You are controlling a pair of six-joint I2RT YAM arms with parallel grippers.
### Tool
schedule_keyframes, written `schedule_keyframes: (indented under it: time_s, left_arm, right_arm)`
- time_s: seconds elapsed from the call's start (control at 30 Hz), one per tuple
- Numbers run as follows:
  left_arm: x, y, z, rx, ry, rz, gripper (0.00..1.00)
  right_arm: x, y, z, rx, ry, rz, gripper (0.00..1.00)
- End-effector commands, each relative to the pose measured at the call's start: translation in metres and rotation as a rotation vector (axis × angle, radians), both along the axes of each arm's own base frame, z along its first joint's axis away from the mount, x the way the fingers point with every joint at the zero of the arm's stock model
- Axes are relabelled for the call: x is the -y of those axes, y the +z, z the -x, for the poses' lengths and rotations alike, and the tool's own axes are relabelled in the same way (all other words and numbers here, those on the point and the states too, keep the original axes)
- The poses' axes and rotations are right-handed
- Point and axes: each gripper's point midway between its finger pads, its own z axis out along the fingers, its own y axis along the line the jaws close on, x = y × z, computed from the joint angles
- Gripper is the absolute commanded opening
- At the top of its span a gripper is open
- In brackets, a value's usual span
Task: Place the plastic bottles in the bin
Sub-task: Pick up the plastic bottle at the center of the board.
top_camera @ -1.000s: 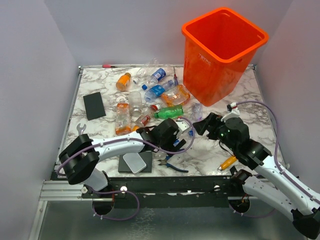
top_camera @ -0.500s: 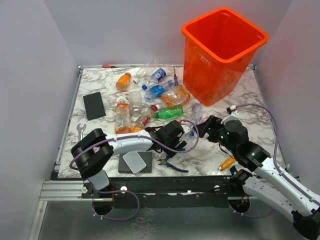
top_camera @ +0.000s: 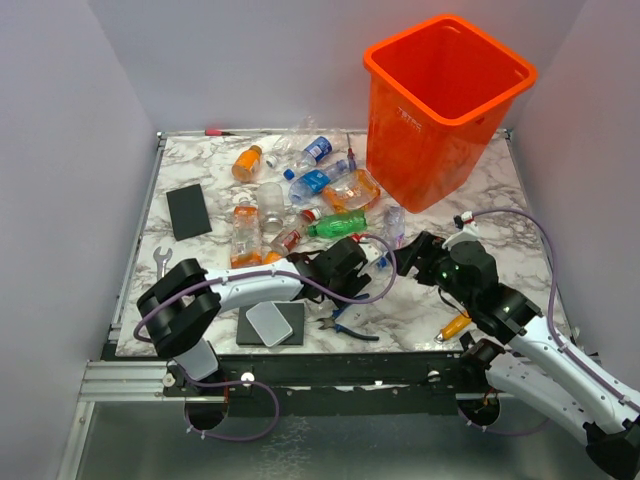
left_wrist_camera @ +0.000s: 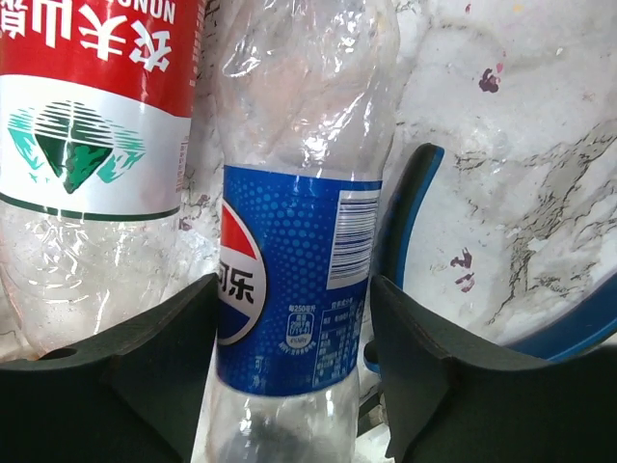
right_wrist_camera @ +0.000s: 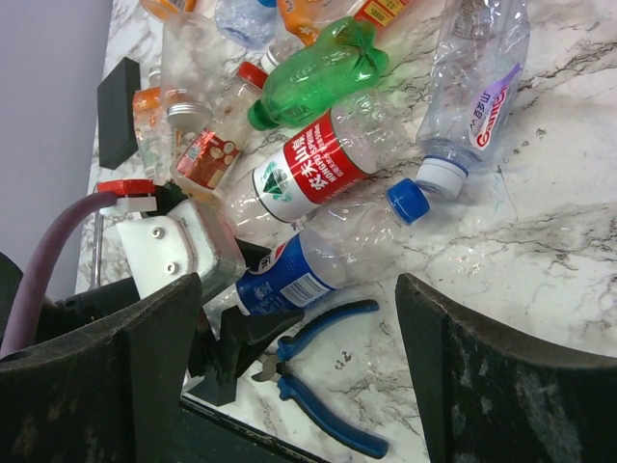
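A clear crushed bottle with a blue label (left_wrist_camera: 289, 193) lies on the marble table, its blue cap pointing away. My left gripper (left_wrist_camera: 294, 289) has one finger on each side of its label, and it is still closing on it; from above, the left gripper (top_camera: 375, 280) sits low at the table's front middle. The same bottle (right_wrist_camera: 318, 260) shows in the right wrist view. My right gripper (right_wrist_camera: 299, 280) hovers open just right of it, holding nothing. A red-labelled bottle (left_wrist_camera: 87, 145) lies alongside. Several more plastic bottles, among them a green one (top_camera: 335, 225), lie behind. The orange bin (top_camera: 430, 150) stands at the back right.
Blue-handled pliers (top_camera: 345, 325) lie right under the left gripper, one handle (left_wrist_camera: 415, 222) beside the blue-labelled bottle. An orange-handled screwdriver (top_camera: 455, 325) lies by the right arm. A black pad (top_camera: 188, 211), a wrench (top_camera: 161, 262) and a grey slab (top_camera: 270, 325) sit on the left.
My left gripper has lowered slightly over the blue-labelled bottle and its jaws have narrowed onto it. The right gripper shifted slightly right, then held still.
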Motion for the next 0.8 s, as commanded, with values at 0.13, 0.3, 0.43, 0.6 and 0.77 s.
schedule_keyframes:
  time_s: [0.13,0.3,0.43,0.6,0.77]
  left_arm:
    - [0.001,0.018,-0.005,0.05,0.011,0.042,0.53]
    - [0.003,0.044,-0.006,0.103,0.012,0.127,0.38]
    - [0.005,0.057,-0.005,0.117,-0.002,0.168,0.33]
    - [0.007,0.107,-0.008,0.222,0.023,0.349,0.31]
    - [0.01,0.176,0.01,0.306,-0.035,0.696,0.33]
  right_arm:
    - [-0.007,0.004,-0.001,0.014,0.029,-0.004,0.85]
    - [-0.007,0.017,-0.002,0.037,0.033,-0.004,0.85]
    - [-0.003,0.028,-0.004,0.054,0.019,0.01,0.84]
    - [-0.004,0.051,-0.002,0.093,0.019,-0.049,0.85]
    - [-0.022,0.097,0.004,0.221,0.089,-0.254,0.85]
